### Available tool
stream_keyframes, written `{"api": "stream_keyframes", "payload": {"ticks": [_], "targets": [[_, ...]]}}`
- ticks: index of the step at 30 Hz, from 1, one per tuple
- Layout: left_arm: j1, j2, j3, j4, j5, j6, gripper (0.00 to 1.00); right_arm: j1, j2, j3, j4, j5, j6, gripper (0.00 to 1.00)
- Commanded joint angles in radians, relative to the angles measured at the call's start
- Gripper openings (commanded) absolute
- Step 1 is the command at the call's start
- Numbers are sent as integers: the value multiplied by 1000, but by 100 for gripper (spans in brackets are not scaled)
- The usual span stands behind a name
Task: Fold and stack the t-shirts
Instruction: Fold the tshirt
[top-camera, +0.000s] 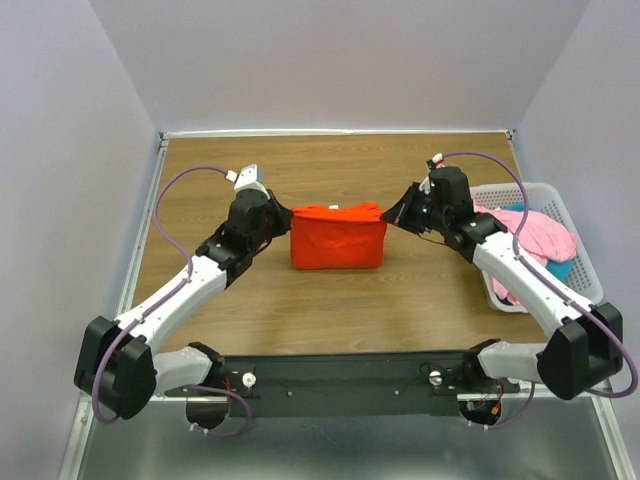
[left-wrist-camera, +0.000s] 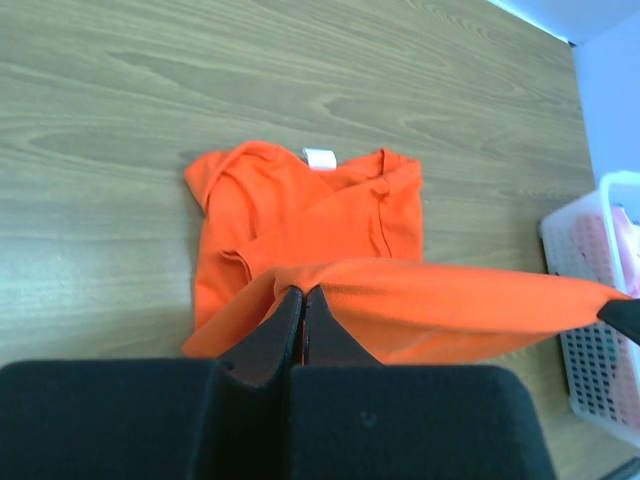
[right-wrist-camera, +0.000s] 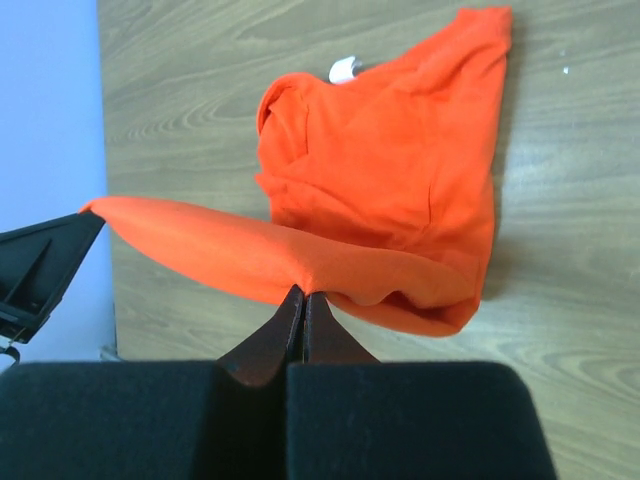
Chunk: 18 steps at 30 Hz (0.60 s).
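Observation:
The orange-red t-shirt (top-camera: 338, 238) hangs stretched between my two grippers above the middle of the table, its lower part resting on the wood. My left gripper (top-camera: 283, 213) is shut on its left edge; in the left wrist view the jaws (left-wrist-camera: 303, 292) pinch the raised fold of the shirt (left-wrist-camera: 330, 220). My right gripper (top-camera: 397, 214) is shut on the right edge; in the right wrist view the jaws (right-wrist-camera: 304, 294) pinch the fold of the shirt (right-wrist-camera: 390, 170). The pink t-shirt (top-camera: 540, 235) and the teal-blue t-shirt (top-camera: 560, 268) lie in the basket.
A white lattice basket (top-camera: 585, 255) stands at the right edge of the wooden table, also showing in the left wrist view (left-wrist-camera: 590, 330). A white collar label (left-wrist-camera: 320, 158) shows on the shirt's far end. Grey walls close the table's back and sides.

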Motion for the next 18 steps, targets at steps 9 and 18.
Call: {"api": "stream_keyframes", "payload": {"ticks": [9, 18], "targets": [[68, 181, 186, 15, -81, 87, 0, -57, 215, 170, 44, 26, -47, 1], [130, 370, 333, 6, -35, 129, 0, -123, 362, 233, 67, -49, -52, 1]]}}
